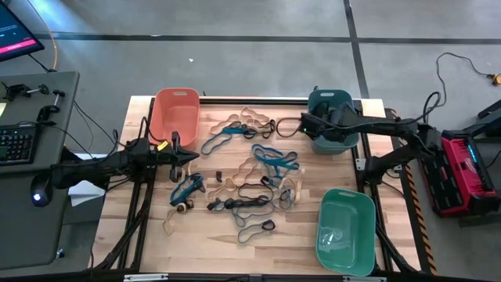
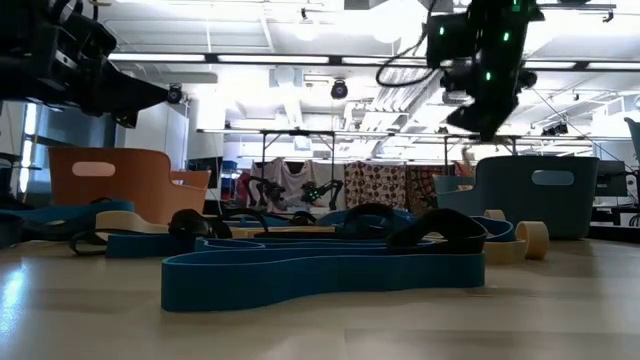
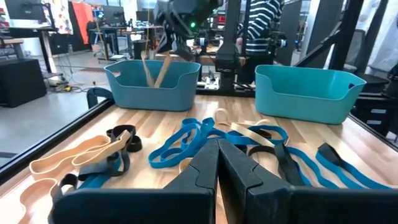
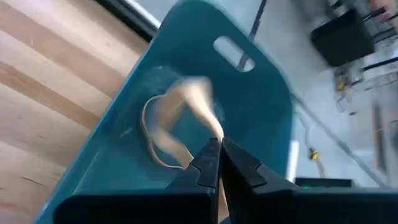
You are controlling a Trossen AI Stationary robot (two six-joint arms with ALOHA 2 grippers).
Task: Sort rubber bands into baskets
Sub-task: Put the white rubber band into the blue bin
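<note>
nearest you, thin floppy rubber bands in tan, blue and black lay tangled across the pale wooden table, flat ribbons in loose loops. your left gripper hung above their edge beside the smooth salmon basket, jaws pressed together on nothing. farther off, your right gripper was over the dark teal basket, pinched on a limp tan band dangling inside. the green basket sat apart.
</note>
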